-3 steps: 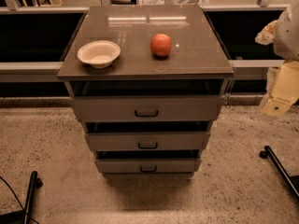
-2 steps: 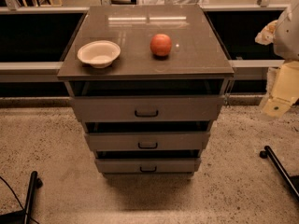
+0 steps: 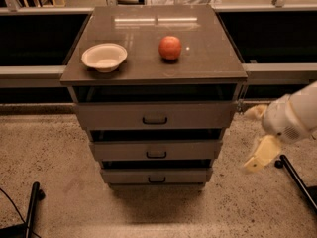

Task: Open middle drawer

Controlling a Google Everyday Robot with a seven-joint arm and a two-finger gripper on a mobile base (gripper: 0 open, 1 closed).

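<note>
The grey cabinet (image 3: 225,73) has three flat-fronted drawers. The middle drawer (image 3: 124,150) has a small dark loop handle (image 3: 156,154) and sits between the taller top drawer (image 3: 114,116) and the shorter bottom drawer (image 3: 129,175). Its front is in line with the stepped fronts above and below. My gripper (image 3: 256,134) is at the right of the cabinet, at about the height of the middle drawer and clear of it. Its pale fingers (image 3: 260,154) are apart and hold nothing.
On the cabinet top stand a white bowl (image 3: 104,57) at the left and a red apple (image 3: 170,47) near the middle. A dark leg with a caster (image 3: 296,177) lies on the floor at the right, another dark leg (image 3: 31,207) at the lower left. A rail (image 3: 29,76) runs behind the cabinet.
My arm and gripper have come down from beside the cabinet top to beside the drawers. The drawers, bowl and apple have not moved.
</note>
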